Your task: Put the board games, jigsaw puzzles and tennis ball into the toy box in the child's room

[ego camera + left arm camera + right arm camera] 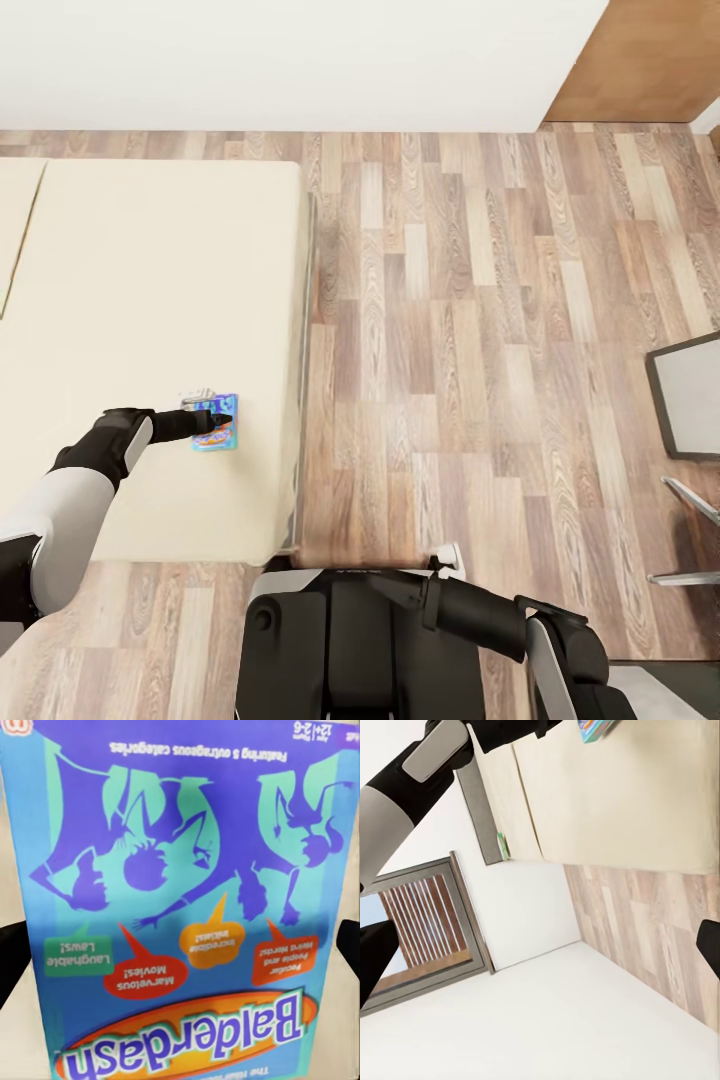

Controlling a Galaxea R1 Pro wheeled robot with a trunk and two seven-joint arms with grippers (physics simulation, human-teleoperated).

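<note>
A blue cartoon-printed board game [216, 426] reading "Balderdash" lies flat near the right edge of the cream bed [130, 330]. My left gripper [212, 418] hovers right over it. In the left wrist view the box [180, 892] sits between the two dark fingertips [10, 961], which stand wide apart at its sides, so the gripper is open. My right gripper [540, 949] is open and empty, held low beside my base. From there I see the bed [622, 802], the blue box [595, 729] and a small green item [502, 844] at the bed's far edge.
Wood-plank floor [470, 350] stretches right of the bed. A grey-framed pale surface [690, 395] and thin metal legs [690, 500] stand at the right edge. A white wall [280, 60] and a wooden door [640, 60] close the far side. My dark base [340, 640] is at the bed's corner.
</note>
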